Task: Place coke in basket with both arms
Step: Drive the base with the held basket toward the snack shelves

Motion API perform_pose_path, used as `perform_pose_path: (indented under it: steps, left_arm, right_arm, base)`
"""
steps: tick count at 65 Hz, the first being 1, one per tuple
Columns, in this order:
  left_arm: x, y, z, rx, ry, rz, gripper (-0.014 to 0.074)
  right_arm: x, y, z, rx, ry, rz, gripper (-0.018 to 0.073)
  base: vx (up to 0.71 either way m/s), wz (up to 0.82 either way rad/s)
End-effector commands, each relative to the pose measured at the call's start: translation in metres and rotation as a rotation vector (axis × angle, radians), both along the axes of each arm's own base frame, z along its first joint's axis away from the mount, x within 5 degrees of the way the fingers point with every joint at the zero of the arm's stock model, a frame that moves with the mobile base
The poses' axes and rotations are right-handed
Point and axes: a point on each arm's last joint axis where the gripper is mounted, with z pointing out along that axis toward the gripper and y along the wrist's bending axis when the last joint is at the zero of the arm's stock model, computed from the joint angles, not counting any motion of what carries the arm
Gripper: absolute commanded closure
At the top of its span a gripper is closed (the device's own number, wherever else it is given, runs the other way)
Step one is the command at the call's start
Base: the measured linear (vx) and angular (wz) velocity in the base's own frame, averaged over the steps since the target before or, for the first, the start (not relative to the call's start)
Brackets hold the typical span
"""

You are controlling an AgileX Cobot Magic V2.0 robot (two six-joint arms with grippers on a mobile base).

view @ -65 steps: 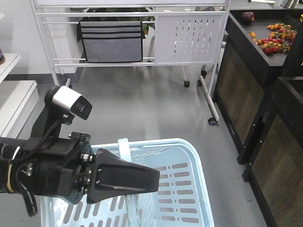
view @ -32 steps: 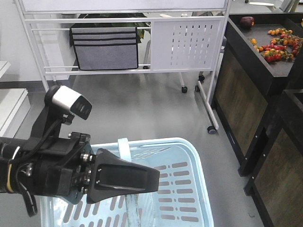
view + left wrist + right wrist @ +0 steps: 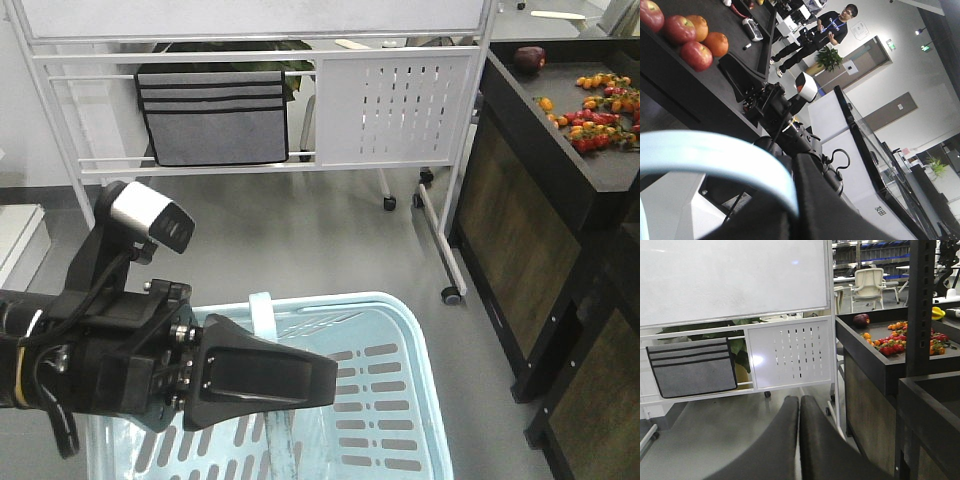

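Exterior front-facing, nearest: basket (image 3: 405, 390) low in the frame, centre, light blue with slotted sides; its near part is cut off by the frame edge.
Handle: handle (image 3: 262, 315) stands at the basket's far rim, then passes out of sight under the left arm (image 3: 90, 350).
Left gripper: left gripper (image 3: 325, 380) reaches in from the left, tip pointing right over the basket's middle. Fingers read as one black wedge. Whether they pinch the handle: cannot tell.
Wrist camera: wrist camera (image 3: 150, 218), silver-grey, sits on top of the left arm and faces right.
Left wrist view: the handle arcs close across the lens and meets a dark finger. Beyond it is the right arm (image 3: 790, 130), then a black shelf (image 3: 715, 80) with apples (image 3: 695, 54).
Right gripper: right gripper (image 3: 799, 401) clenched, fingers pressed together along one seam, aimed toward the far stand.
Floor: grey floor (image 3: 330, 240) beyond the basket.
Far: whiteboard stand (image 3: 395, 95); grey pocket organiser (image 3: 213, 115) hangs on its left rails.
Far right: black shelf unit (image 3: 530, 200), tomatoes (image 3: 600, 125) on top.
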Motion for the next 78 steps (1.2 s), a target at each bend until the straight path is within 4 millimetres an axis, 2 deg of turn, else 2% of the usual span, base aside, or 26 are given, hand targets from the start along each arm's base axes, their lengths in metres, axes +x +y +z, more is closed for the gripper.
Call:
perform_pose_path:
  steps: [1, 33, 78]
  left_arm:
    - [-0.0103, 0.001, 0.0242, -0.14, -0.018, -0.074, 0.0602]
    - [-0.0103, 0.001, 0.0242, -0.14, -0.018, -0.074, 0.0602]
    - [-0.0103, 0.001, 0.0242, -0.14, -0.018, -0.074, 0.0602]
  right_arm:
    - [-0.0009, 0.0005, 0.0045, -0.016, -0.072, 0.003, 0.0564]
    - [-0.0009, 0.0005, 0.0045, -0.016, -0.072, 0.003, 0.0564]
    - [-0.0009, 0.0005, 0.0045, -0.016, -0.072, 0.003, 0.0564]
  base:
    - [0.22, -0.01]
    - [0.23, 0.03]
    - [0.23, 0.18]
